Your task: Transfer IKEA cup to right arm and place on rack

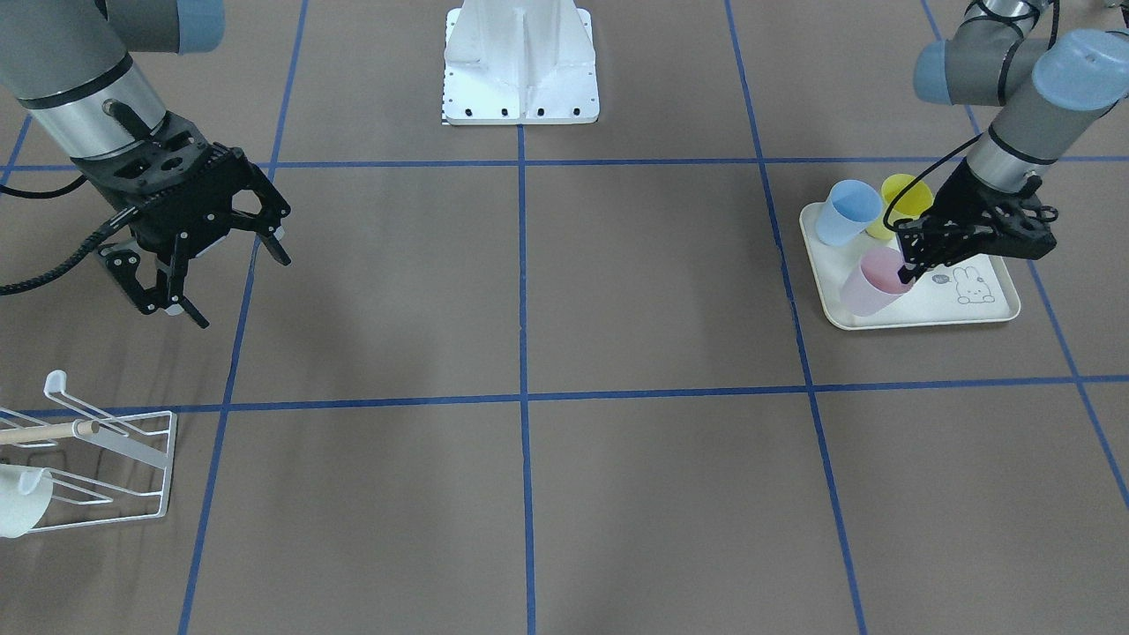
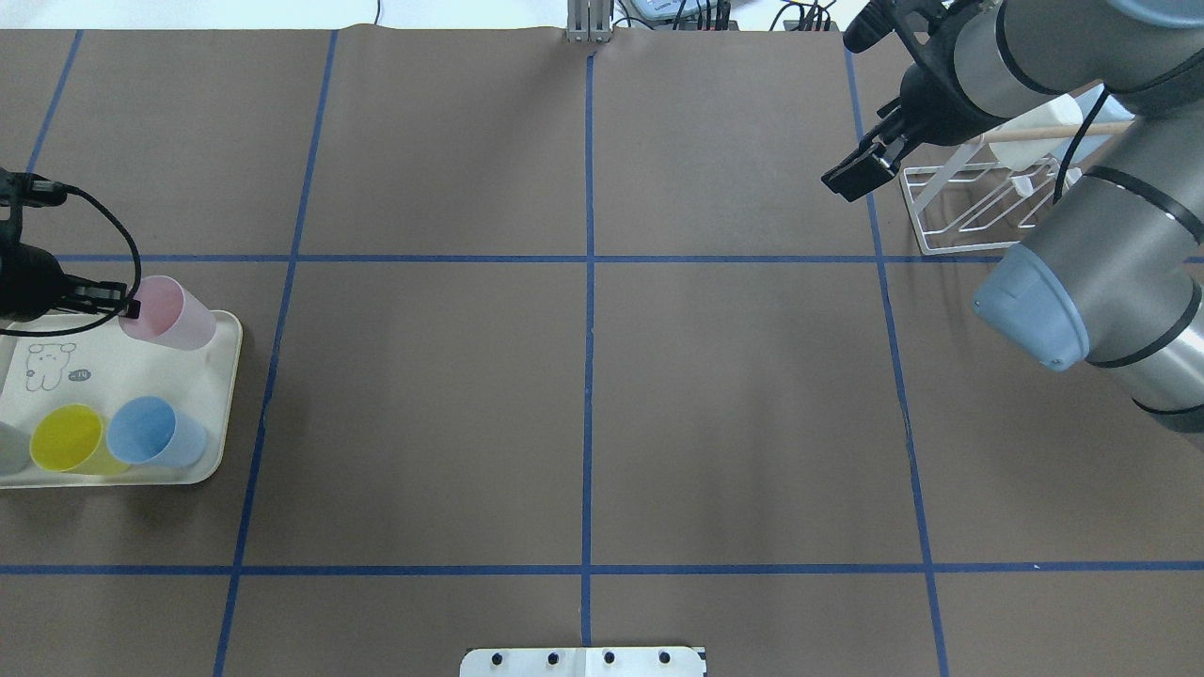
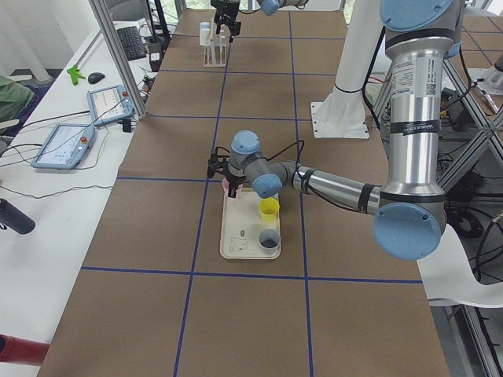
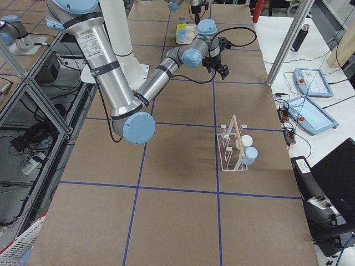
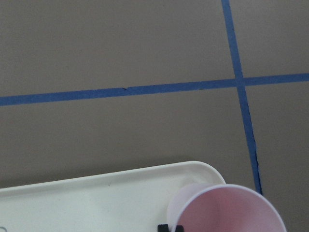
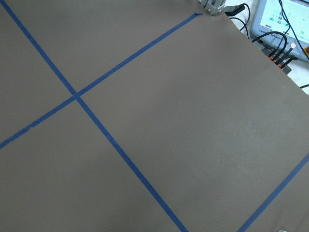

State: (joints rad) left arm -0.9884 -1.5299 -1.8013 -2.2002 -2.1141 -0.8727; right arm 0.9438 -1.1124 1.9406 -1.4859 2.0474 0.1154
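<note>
IKEA cup [image 1: 869, 284], pink and tilted, is at the outer corner of the cream tray [image 1: 926, 319] at the robot's left end of the tabletop [image 1: 617, 291], its rim pinched by the left claw [image 1: 911, 257]. The left arm [image 1: 1019, 128] stretches out low and nearly level from the base, its wrist bent down so the claw meets the cup's mouth from above. The wrist view shows one black fingertip [image 5: 164, 227] at the rim and the cup's open mouth past the tray's rounded corner. Whether the cup touches the tray cannot be told. A blue cup [image 1: 847, 212] and a yellow cup [image 1: 907, 196] stand upright side by side on the same tray, near a rabbit drawing [image 1: 970, 284]. Well apart, toward the other end, the right arm [image 1: 71, 70] hangs above bare tabletop, its right claw [image 1: 242, 289] spread wide, holding nothing, fingers angled downward. The white wire rack [image 1: 115, 459] stands near it, with a wooden dowel [image 1: 44, 432] across it and a white cup [image 1: 18, 507] on one prong.
</note>
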